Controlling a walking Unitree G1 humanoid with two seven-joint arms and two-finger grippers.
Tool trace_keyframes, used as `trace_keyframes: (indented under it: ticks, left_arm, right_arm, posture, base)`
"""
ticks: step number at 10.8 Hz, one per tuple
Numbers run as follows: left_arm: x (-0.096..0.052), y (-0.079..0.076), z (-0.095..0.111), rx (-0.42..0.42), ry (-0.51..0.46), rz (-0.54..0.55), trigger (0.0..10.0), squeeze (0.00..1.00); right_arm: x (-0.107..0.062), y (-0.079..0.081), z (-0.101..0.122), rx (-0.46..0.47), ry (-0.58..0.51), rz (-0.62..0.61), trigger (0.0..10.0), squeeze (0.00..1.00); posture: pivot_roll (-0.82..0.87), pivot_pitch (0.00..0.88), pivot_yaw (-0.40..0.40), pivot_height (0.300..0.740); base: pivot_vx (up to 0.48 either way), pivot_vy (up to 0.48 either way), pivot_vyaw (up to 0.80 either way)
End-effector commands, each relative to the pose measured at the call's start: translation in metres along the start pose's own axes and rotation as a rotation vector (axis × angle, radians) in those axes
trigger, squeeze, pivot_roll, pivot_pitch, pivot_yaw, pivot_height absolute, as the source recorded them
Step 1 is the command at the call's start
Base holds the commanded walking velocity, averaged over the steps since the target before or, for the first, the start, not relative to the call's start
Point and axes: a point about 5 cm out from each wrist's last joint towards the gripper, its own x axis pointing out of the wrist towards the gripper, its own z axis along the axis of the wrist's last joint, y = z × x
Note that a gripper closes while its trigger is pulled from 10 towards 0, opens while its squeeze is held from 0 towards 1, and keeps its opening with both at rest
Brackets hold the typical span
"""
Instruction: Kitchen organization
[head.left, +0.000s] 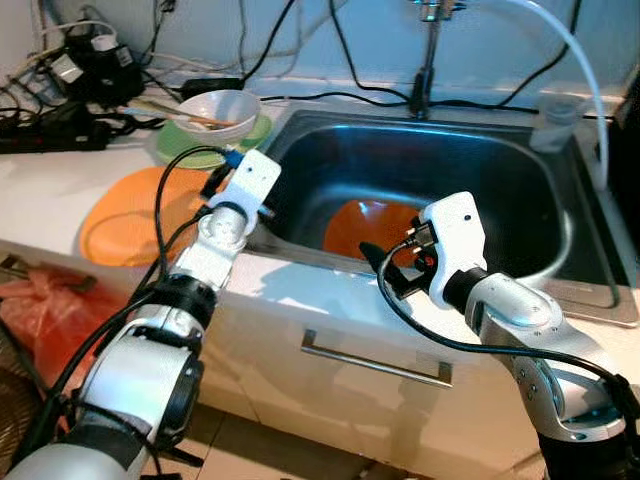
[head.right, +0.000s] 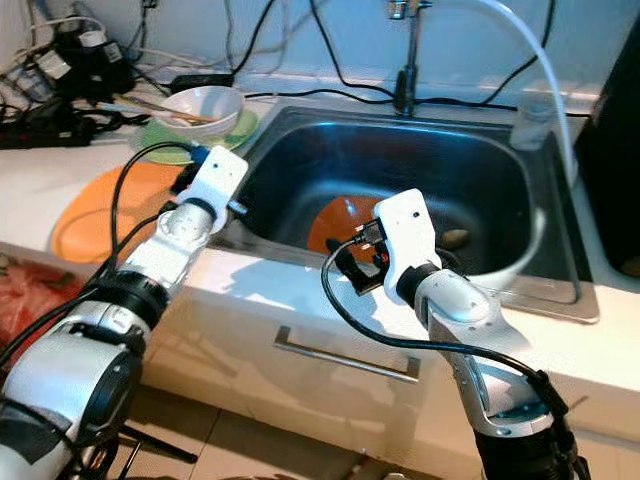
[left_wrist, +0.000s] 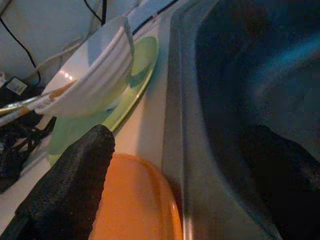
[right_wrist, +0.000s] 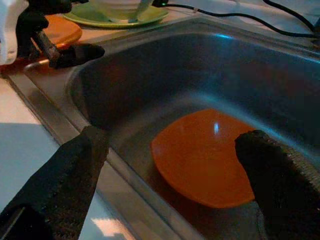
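Observation:
An orange plate (head.left: 372, 225) lies on the floor of the steel sink (head.left: 520, 160). My right gripper (head.left: 390, 268) hovers open over the sink's front rim, and the plate (right_wrist: 205, 157) sits just beyond its fingertips with nothing held. A second orange plate (head.left: 130, 215) rests on the counter left of the sink. Behind it a white bowl (head.left: 218, 112) with chopsticks stands on a green plate (head.left: 258, 135). My left gripper (left_wrist: 185, 165) is open, its two fingers standing either side of the sink's left rim, one over the counter's orange plate (left_wrist: 135, 200).
A faucet (head.left: 428, 60) and a white hose rise behind the sink. Cables and a power strip (head.left: 60, 130) crowd the counter's back left. A clear cup (head.left: 555, 120) stands at the back right. Below the counter are a drawer handle (head.left: 375, 362) and a red bag (head.left: 45, 310).

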Motion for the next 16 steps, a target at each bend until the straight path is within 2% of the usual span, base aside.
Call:
trace_keyframes:
  ticks: [1, 2, 3, 6, 9, 11, 12, 13, 15, 16]
  left_arm:
    - [-0.002, 0.003, -0.011, 0.027, 0.038, 0.008, 10.0, 1.00]
    - [-0.003, 0.002, -0.016, 0.033, 0.060, -0.001, 10.0, 0.34]
    - [-0.004, 0.005, -0.022, 0.055, 0.080, 0.000, 10.0, 0.00]
    - [-0.007, 0.014, -0.038, 0.058, 0.132, 0.037, 10.0, 0.00]
    - [-0.008, 0.026, -0.042, 0.070, 0.147, 0.073, 10.0, 0.00]
    - [-0.010, 0.023, -0.051, 0.063, 0.178, 0.035, 10.0, 0.00]
    - [-0.011, 0.023, -0.053, 0.064, 0.182, 0.020, 4.7, 0.00]
    - [-0.011, 0.022, -0.054, 0.069, 0.187, 0.017, 4.2, 0.00]
    - [-0.012, 0.027, -0.058, 0.065, 0.198, 0.021, 0.8, 0.00]
    - [-0.013, 0.027, -0.060, 0.062, 0.203, 0.021, 0.0, 0.00]
  right_arm:
    - [0.002, 0.002, 0.004, -0.011, -0.018, 0.016, 10.0, 0.00]
    - [0.003, 0.002, 0.004, -0.019, -0.020, 0.016, 10.0, 0.00]
    - [0.004, 0.001, 0.005, -0.020, -0.027, 0.012, 10.0, 0.00]
    - [0.004, 0.003, 0.003, -0.014, -0.028, 0.011, 10.0, 0.00]
    - [0.003, 0.002, 0.003, -0.014, -0.027, 0.006, 10.0, 0.00]
    - [0.003, 0.003, 0.003, -0.012, -0.028, 0.008, 10.0, 0.00]
    - [0.003, 0.003, 0.003, -0.010, -0.028, 0.007, 10.0, 0.00]
    - [0.003, 0.003, 0.003, -0.010, -0.029, 0.006, 10.0, 0.00]
    - [0.002, 0.002, 0.004, -0.011, -0.030, 0.003, 10.0, 0.00]
    - [0.002, 0.001, 0.004, -0.013, -0.029, 0.004, 10.0, 0.00]
  posture:
    - [-0.12, 0.000, 0.093, 0.740]
    - [-0.12, 0.000, 0.095, 0.740]
    - [-0.12, 0.000, 0.102, 0.740]
    - [-0.12, 0.000, 0.109, 0.740]
    - [-0.12, 0.000, 0.106, 0.740]
    - [-0.12, 0.000, 0.107, 0.740]
    - [-0.12, 0.000, 0.108, 0.740]
    - [-0.12, 0.000, 0.108, 0.740]
    - [-0.12, 0.000, 0.104, 0.740]
    - [-0.12, 0.000, 0.102, 0.740]
  base:
    - [0.000, 0.000, 0.00]
    - [0.000, 0.000, 0.00]
    - [0.000, 0.000, 0.00]
    - [0.000, 0.000, 0.00]
    - [0.000, 0.000, 0.00]
    - [0.000, 0.000, 0.00]
    - [0.000, 0.000, 0.00]
    - [0.000, 0.000, 0.00]
    - [0.000, 0.000, 0.00]
    - [0.000, 0.000, 0.00]
